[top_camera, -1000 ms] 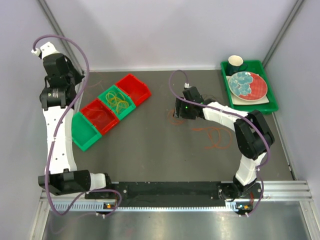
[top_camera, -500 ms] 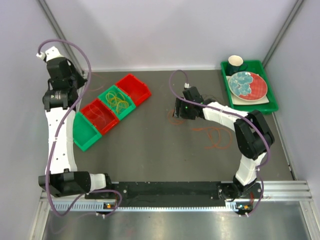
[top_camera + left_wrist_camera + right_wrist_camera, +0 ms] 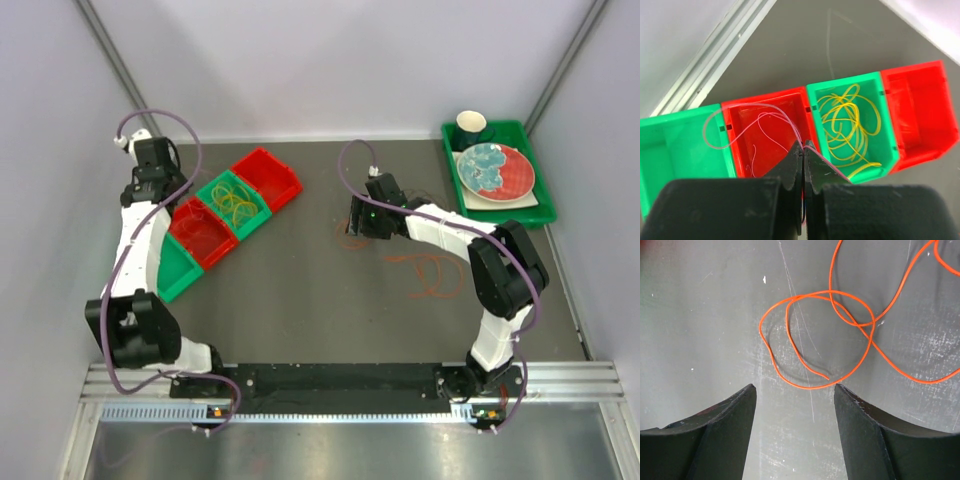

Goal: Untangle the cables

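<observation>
The orange cable (image 3: pixel 805 387) loops on the bench (image 3: pixel 700 315) just beyond the right fingers (image 3: pixel 715 435), spread apart; left fingers (image 3: pixel 790 170) pinch a pink cable (image 3: pixel 756 104).

Hidden and cut-off parts, wrists and overhead
The orange cable (image 3: pixel 812 388) leaves my right wrist view at the top and right edges; my right gripper (image 3: pixel 794 387) shows only its finger ends, the rest cut by the bottom edge. The pink cable (image 3: pixel 746 104) vanishes between the pressed-together tips of my left gripper (image 3: pixel 803 147), its run behind them hidden; the end green bin (image 3: pixel 670 145) is cropped at left. Overhead, the dark loops (image 3: pixel 432 275) are too thin to trace
</observation>
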Controlling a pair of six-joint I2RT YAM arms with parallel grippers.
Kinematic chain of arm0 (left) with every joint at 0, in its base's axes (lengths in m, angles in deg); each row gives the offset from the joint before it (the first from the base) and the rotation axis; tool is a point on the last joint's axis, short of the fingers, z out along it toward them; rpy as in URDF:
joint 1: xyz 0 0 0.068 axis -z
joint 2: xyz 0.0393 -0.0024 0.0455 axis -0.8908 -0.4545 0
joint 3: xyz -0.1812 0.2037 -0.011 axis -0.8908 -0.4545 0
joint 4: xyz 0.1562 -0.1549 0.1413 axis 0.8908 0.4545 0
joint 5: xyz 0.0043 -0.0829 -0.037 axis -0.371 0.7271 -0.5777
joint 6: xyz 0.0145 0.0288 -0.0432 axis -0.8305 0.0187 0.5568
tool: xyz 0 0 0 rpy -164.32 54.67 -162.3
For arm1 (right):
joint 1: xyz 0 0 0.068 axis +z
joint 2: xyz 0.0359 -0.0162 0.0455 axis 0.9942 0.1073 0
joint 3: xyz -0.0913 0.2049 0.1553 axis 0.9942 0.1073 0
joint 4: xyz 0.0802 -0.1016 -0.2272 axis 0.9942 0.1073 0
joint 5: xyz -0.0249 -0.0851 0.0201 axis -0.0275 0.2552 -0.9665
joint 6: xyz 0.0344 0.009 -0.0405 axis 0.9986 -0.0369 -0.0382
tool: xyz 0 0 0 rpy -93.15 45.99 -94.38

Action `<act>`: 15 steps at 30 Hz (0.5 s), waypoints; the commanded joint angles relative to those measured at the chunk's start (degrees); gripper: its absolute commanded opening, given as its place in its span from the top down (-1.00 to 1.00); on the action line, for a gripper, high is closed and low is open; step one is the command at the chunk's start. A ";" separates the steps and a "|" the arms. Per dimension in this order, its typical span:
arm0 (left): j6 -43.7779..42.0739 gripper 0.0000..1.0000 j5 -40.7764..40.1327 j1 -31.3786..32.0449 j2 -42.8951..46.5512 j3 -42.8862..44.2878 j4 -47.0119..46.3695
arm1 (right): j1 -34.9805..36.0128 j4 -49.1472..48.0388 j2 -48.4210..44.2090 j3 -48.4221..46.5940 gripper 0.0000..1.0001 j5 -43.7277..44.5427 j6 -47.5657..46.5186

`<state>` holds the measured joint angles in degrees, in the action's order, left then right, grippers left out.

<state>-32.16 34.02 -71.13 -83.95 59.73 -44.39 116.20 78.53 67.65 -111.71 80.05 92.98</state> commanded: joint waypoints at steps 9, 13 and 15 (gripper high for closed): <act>6.84 1.00 -3.37 -3.26 -13.61 -6.28 -9.89 | -0.28 -2.13 -0.67 0.30 -0.26 0.51 -0.20; 7.90 1.00 -6.35 -3.44 -17.49 -6.72 -9.01 | -0.28 -2.22 -0.41 0.39 -0.26 0.60 -0.20; 8.25 1.00 -7.59 -3.35 -18.89 -7.33 -8.66 | -0.28 -2.30 -0.23 0.39 -0.26 0.51 -0.20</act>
<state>-25.80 30.06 -74.30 -101.37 53.20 -51.40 116.20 78.53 67.65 -111.71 80.10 92.94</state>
